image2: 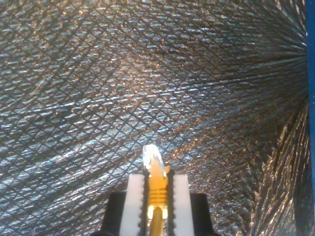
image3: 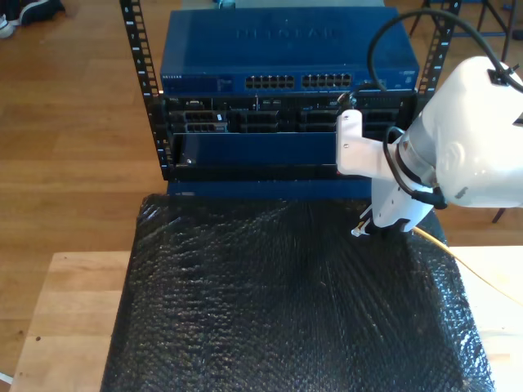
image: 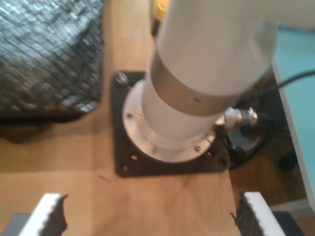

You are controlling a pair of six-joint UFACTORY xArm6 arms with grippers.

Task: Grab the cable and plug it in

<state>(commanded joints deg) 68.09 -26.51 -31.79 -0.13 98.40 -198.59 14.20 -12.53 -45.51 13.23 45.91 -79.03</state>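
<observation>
Along the first wrist view, your first gripper (image: 150,214) stands wide apart with nothing between its fingers (image: 47,214), over a bare wooden tabletop (image: 162,201). Beyond the fingers you see a white arm base (image: 197,83) bolted to a black mounting plate (image: 123,157), with a silver connector (image: 241,118) and a dark cord beside it. A shiny black quilted mat (image: 49,54) lies on the tabletop to one side of that plate.

Looking along the second wrist view, your second gripper (image2: 157,196) is closed on the cable (image2: 157,189): the white pads (image2: 135,201) press on either side of the yellow boot, and the clear plug (image2: 151,156) sticks out past them. Behind the plug you see the same quilted mat (image2: 147,73).

Turning to the exterior view, your second gripper (image3: 364,229) sits toward the exterior view's right, low over the far part of the mat (image3: 270,302), on a white arm (image3: 466,139). The small plug (image3: 357,233) shows at its tip, and the yellow cable (image3: 474,269) trails off toward the exterior view's right edge. Beyond the mat stands a rack (image3: 147,98) with a blue network switch (image3: 286,49) whose rows of ports (image3: 298,82) face you, well apart from the plug.
</observation>
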